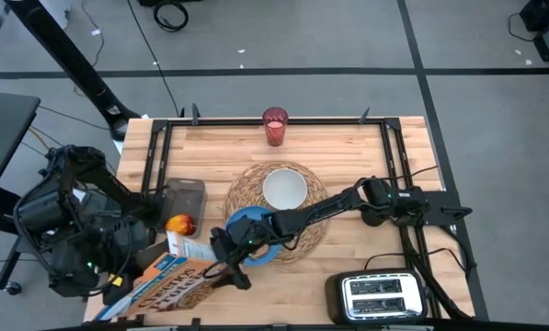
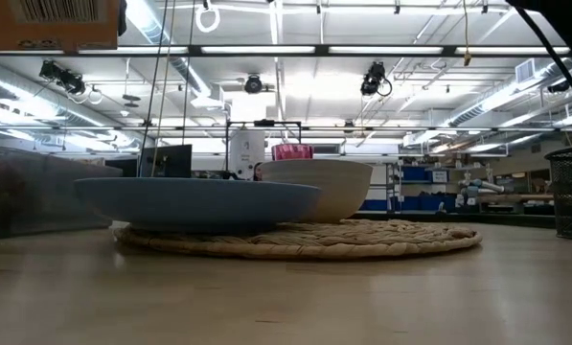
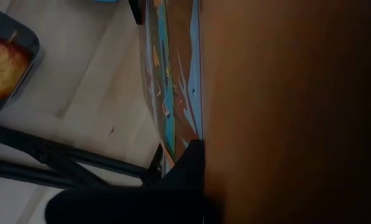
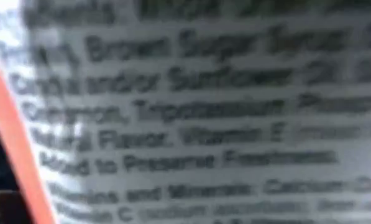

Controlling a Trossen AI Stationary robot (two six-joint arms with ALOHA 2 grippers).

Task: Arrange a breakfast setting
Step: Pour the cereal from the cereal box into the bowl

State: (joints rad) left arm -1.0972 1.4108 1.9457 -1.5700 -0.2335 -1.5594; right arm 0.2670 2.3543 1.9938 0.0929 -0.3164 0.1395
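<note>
On the mat (image 1: pixel 297 216), bowl (image 1: pixel 284 188) and plate (image 1: pixel 256 230), contents unseen. Left gripper (image 1: pixel 127 276) clamps the cereal box (image 1: pixel 168 276); right gripper (image 1: pixel 226 257), spread wide, meets its end. The right wrist view shows box print (image 4: pixel 191 106).

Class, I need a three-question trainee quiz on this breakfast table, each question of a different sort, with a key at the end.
1. True or false: the white bowl sits on the woven placemat.
2. Multiple choice: the red cup stands (A) on the blue plate, (B) near the table's far edge, beyond the placemat, (C) beside the toaster.
3. Fill in: the right pincer has reached across the blue plate to the end of the ______ box.

Key
1. True.
2. B.
3. Cheerios: the orange Cheerios box is held up over the table's near left corner, the red apple just beyond it.
</note>
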